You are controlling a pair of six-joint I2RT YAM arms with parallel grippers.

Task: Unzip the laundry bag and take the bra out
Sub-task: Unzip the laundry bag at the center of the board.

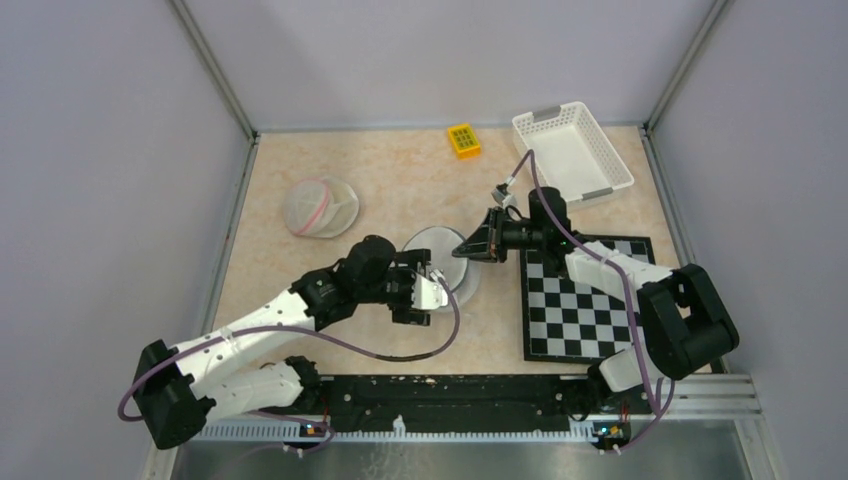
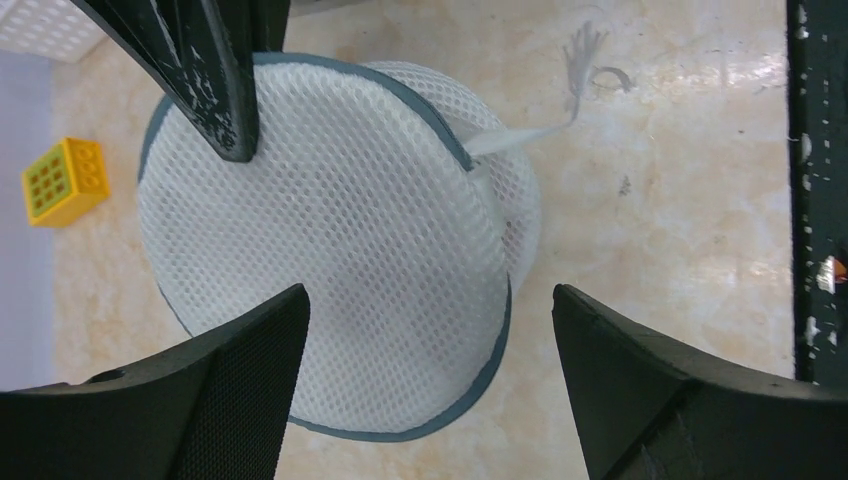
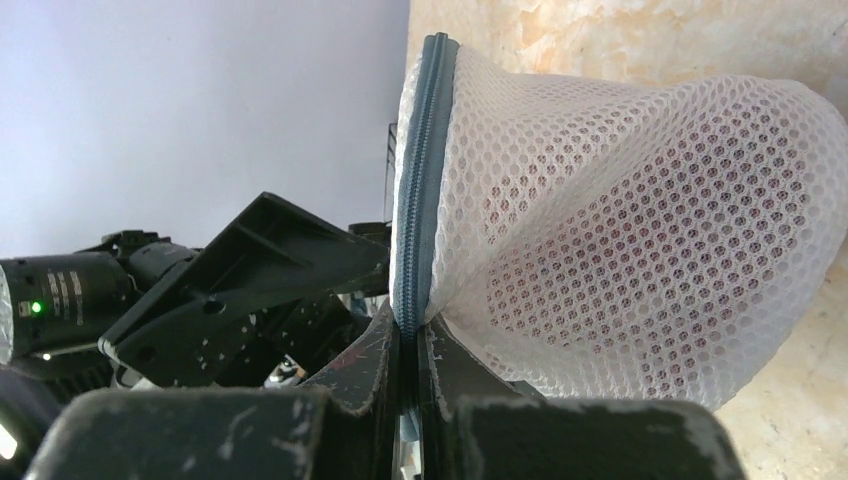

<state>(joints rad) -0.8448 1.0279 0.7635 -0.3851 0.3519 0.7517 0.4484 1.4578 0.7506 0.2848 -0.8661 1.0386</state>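
- I see a beige, marble-patterned tabletop (image 1: 380,190) filling the middle of the overhead view.
- Plain pale lilac-grey panels close it in: a left wall (image 1: 100,150), a back wall (image 1: 450,50) and a right wall (image 1: 780,130).
- Slim metal posts (image 1: 212,65) rise from the two far corners.
- A black rail (image 1: 460,395) lines the near edge, with a grey metal strip (image 1: 450,462) below it.
- The light is soft and even; up close, from the left wrist, the tabletop looks faintly glossy.
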